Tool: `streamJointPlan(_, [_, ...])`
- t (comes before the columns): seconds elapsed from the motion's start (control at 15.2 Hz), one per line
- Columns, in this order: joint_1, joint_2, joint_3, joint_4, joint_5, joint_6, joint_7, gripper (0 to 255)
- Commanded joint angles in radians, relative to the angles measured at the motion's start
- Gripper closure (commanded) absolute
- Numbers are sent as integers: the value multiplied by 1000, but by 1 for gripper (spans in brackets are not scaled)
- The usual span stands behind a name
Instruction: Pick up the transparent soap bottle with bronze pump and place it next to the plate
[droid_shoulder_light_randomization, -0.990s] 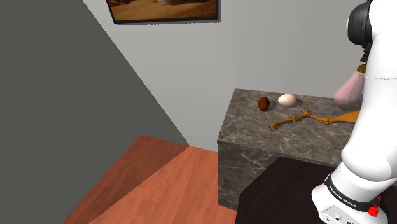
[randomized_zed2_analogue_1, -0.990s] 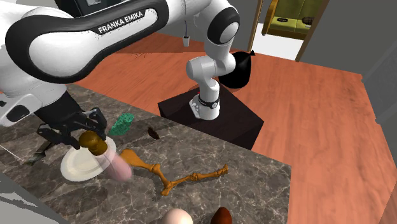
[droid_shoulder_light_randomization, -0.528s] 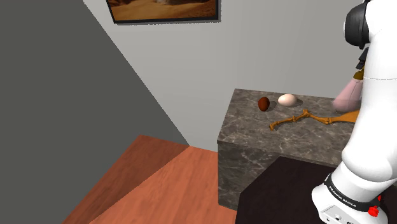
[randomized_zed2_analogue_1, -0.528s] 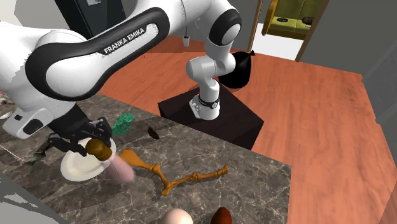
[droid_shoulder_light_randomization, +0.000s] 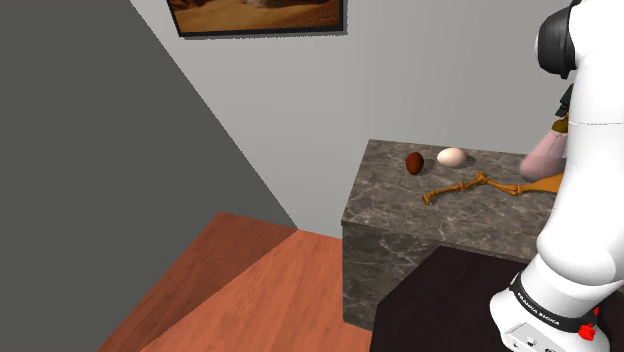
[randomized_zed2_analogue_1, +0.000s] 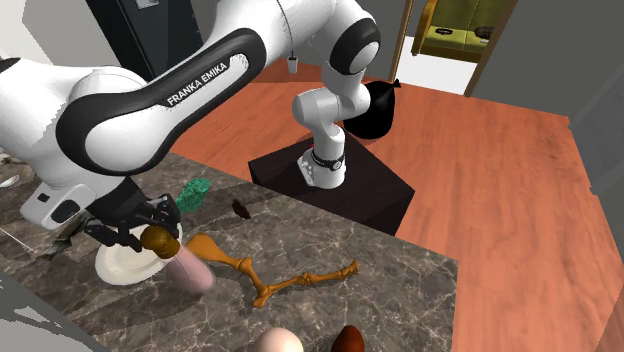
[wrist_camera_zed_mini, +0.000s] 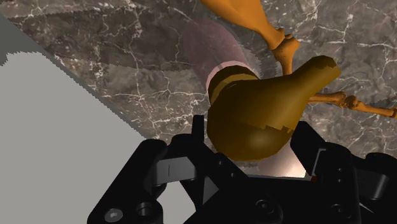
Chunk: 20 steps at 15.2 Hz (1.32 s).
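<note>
A black gripper (randomized_zed2_analogue_1: 150, 232) pinches the bronze pump (randomized_zed2_analogue_1: 160, 241) of a pinkish see-through soap bottle (randomized_zed2_analogue_1: 190, 270), hanging tilted just beside the white plate (randomized_zed2_analogue_1: 118, 266), on the second exterior view's right of it. Since a second ago it has sunk closer to the marbled table (randomized_zed2_analogue_1: 380, 270), so release looks near

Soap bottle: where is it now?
The soap bottle is at the second exterior view's lower left, tilted, pump in the gripper, between the plate and the orange bone-like object.
</note>
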Motion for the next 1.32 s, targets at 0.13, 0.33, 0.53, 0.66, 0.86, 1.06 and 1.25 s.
streamJointPlan(0.13, [0,0,0,-1,0,1,0,255])
streamJointPlan(0.33, [0,0,0,-1,0,1,0,0])
streamJointPlan(0.53, [0,0,0,-1,0,1,0,0])
streamJointPlan(0.66, [-12,-10,-9,59,-15,-59,12,0])
streamJointPlan(0.86, [-32,-14,-11,119,-23,-116,20,0])
streamJointPlan(1.06, [-32,-14,-11,119,-23,-116,20,0])
streamJointPlan(1.25, [-32,-14,-11,119,-23,-116,20,0])
